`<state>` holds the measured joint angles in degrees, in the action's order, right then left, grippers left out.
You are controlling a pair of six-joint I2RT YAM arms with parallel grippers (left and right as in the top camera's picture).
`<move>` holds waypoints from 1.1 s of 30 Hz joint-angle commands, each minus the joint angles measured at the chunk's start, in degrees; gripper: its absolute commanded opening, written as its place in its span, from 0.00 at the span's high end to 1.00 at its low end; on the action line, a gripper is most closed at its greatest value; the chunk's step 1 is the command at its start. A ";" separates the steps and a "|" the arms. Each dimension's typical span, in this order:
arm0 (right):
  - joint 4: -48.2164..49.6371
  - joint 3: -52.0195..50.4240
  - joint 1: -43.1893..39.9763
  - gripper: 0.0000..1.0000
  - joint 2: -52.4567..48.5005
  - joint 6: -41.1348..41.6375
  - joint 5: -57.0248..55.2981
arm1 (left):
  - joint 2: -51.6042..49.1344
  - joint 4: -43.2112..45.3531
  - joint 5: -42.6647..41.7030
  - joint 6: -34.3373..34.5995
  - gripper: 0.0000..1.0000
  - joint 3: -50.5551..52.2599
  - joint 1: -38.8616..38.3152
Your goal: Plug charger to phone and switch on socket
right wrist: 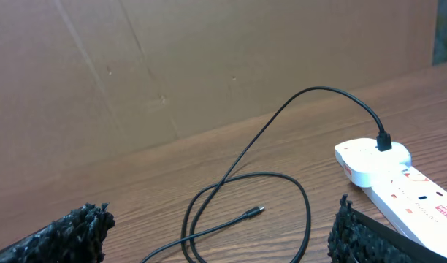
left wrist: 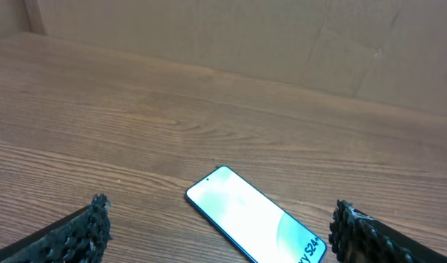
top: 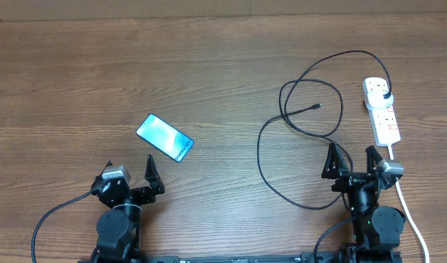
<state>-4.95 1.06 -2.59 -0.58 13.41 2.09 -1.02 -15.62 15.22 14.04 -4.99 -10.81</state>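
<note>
The counter [top: 209,73] is a wood-grain surface, and it carries all three task items. A cardboard panel [right wrist: 172,66] stands along its far edge.

The left pincer [top: 130,172] sits near the near edge on the left half of the counter. Its jaws are spread fully apart and hold nothing. The right pincer [top: 351,162] sits near the near edge on the right half, with its jaws equally wide and nothing between them.

The charger [top: 258,157] lies in loose loops on the right half of the counter, between the centre and the socket. One loop reaches toward the near edge, just left of the right pincer. Its black plug [top: 386,95] is seated in the outlet at the far end of the socket.

The socket [top: 383,109] is a white strip lying near the right edge, with its long axis running from far to near. Red markings show on its top face – the switch positions cannot be read. Its white cord [top: 410,212] leaves the near end and runs off the near edge beside the right arm.

The phone [top: 165,137] lies flat on the left half, set diagonally just beyond the left pincer, with its screen lit light blue and facing up.

The connector tip [top: 316,107] rests free on the counter inside the far loop – well apart from the phone.
</note>
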 commanded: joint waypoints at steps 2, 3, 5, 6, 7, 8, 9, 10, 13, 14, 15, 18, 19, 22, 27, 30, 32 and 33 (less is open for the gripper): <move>0.26 -0.61 0.26 0.00 0.31 -0.39 -0.52 | 0.37 -0.22 -0.24 0.76 0.00 0.00 0.39; 0.26 -0.61 0.26 0.00 0.31 -0.39 -0.50 | 0.37 -0.22 -0.24 0.76 0.00 0.00 0.39; 0.26 -0.61 0.26 0.00 0.31 -0.39 -0.50 | 0.37 -0.22 -0.24 0.76 0.00 0.00 0.39; 0.26 -0.61 0.26 0.00 0.31 -0.39 -0.52 | 0.37 -0.22 -0.24 0.76 0.00 0.00 0.39; 0.26 -0.61 0.26 0.00 0.31 -0.39 -0.50 | 0.37 -0.22 -0.22 0.76 0.00 0.00 0.39; 0.26 -0.61 0.26 0.00 0.31 -0.39 -0.50 | 0.37 -0.22 -0.22 0.76 0.00 0.00 0.39; 0.26 -0.61 0.26 0.00 0.31 -0.39 -0.52 | 0.37 -0.07 -0.22 0.76 0.00 0.00 0.39; 0.26 -0.61 0.26 0.00 0.31 -0.39 -0.52 | 0.37 0.02 -0.22 0.76 0.00 0.00 0.39; 0.26 -0.61 0.26 0.00 0.31 -0.39 -0.52 | 0.37 -0.04 -1.31 1.20 0.00 0.00 0.39; 0.26 -0.61 0.26 0.00 0.31 -0.39 -0.50 | 0.37 -0.20 -2.34 1.22 0.00 0.00 0.39; 0.26 -0.61 0.26 0.00 0.31 -0.39 -0.50 | 0.37 -0.31 -3.56 1.22 0.00 0.00 0.39; 0.26 -0.61 0.26 0.00 0.31 -0.39 -0.50 | 0.37 -0.37 -5.55 1.20 0.00 0.00 0.39; 0.26 -0.61 0.26 0.00 0.31 -0.39 -0.52 | 0.37 -0.37 -5.86 1.20 0.00 0.00 0.39; 0.26 -0.61 0.26 0.00 0.31 -0.39 -0.52 | 0.37 -0.44 -5.86 1.14 0.00 -0.04 0.39; 0.26 -0.61 0.26 0.00 0.31 -0.39 -0.52 | 0.37 -2.58 -5.90 0.74 0.00 -1.79 0.39; 0.26 -0.61 0.26 0.00 0.31 -0.39 -0.52 | 0.37 -5.81 -6.10 0.76 0.00 -4.13 0.39; 0.26 -0.61 0.26 0.00 0.31 -0.39 -0.52 | 0.37 -7.56 -6.36 0.79 0.00 -5.64 0.39; 0.26 -0.61 0.26 0.00 0.31 -0.39 -0.52 | 0.37 -8.24 -6.54 0.79 0.00 -6.38 0.39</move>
<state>-4.97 1.06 -2.59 -0.58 13.43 2.11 -1.02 -23.00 9.76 14.68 -7.57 -10.81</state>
